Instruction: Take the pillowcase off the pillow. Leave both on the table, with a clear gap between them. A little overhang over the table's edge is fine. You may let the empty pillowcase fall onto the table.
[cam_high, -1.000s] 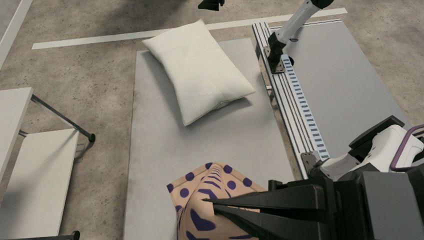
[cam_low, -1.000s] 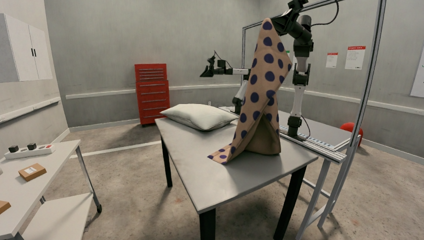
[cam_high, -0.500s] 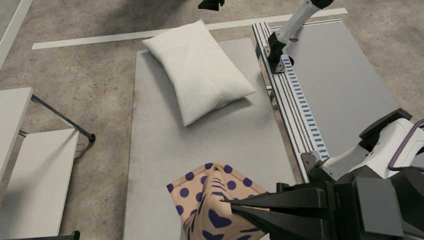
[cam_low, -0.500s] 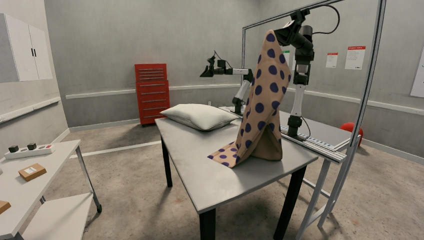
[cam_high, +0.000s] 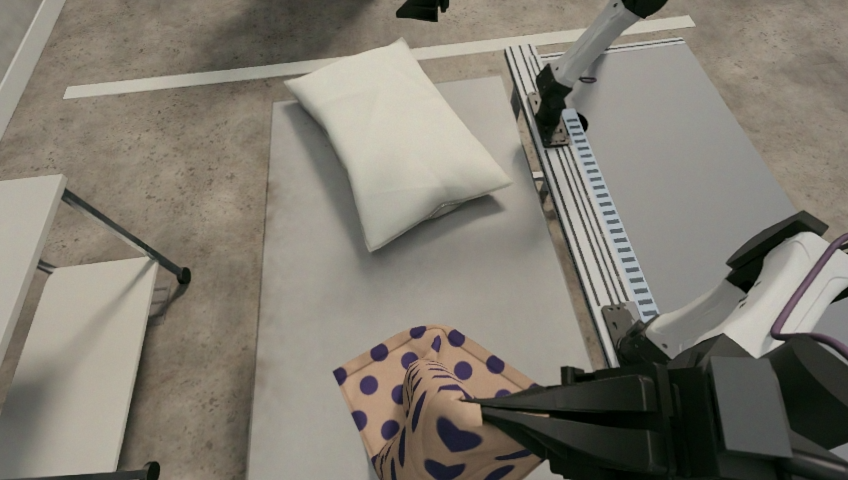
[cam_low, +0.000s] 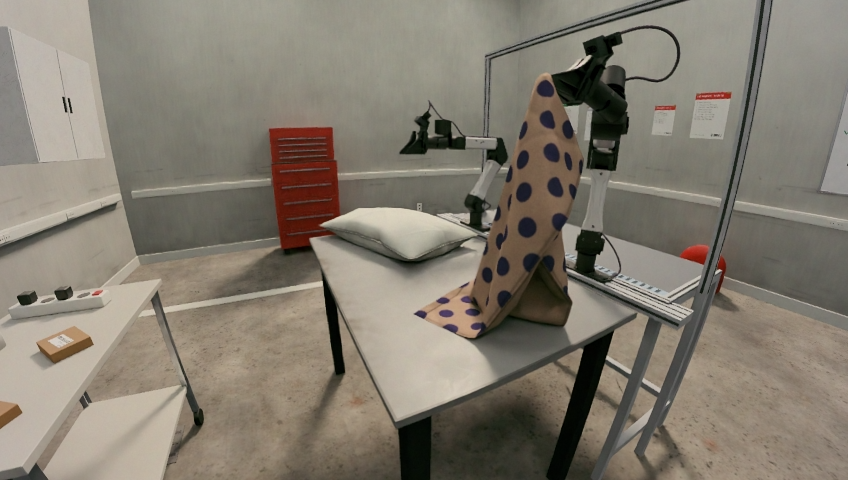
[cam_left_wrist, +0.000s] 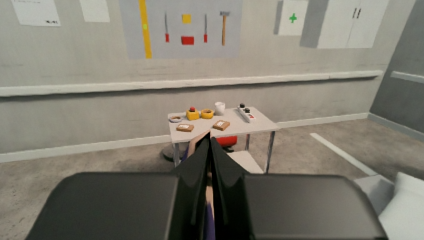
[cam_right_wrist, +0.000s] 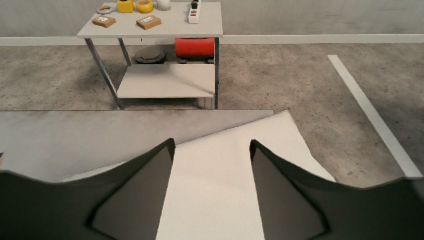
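Pillowcase (cam_high: 368, 410) (cam_low: 535, 196) (cam_left_wrist: 198, 143) (cam_right_wrist: 1, 158) well apart from the pillow (cam_high: 392, 142) (cam_low: 398, 231) (cam_left_wrist: 405, 210) (cam_right_wrist: 215, 200), its top pinched in the raised left tool (cam_high: 477, 405) (cam_low: 554, 78) (cam_left_wrist: 210, 140), lower folds on the desk (cam_high: 309, 285) (cam_low: 380, 356) (cam_left_wrist: 372, 188) (cam_right_wrist: 100, 135), right tool (cam_high: 440, 7) (cam_low: 408, 149) (cam_right_wrist: 212, 143) unclenched, empty, raised near the pillow.

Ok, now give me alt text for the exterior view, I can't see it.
The left gripper holds the purple-dotted tan pillowcase up by its top, its lower end on the table. The bare white pillow lies apart at the far end, and the open right gripper is raised beyond it.
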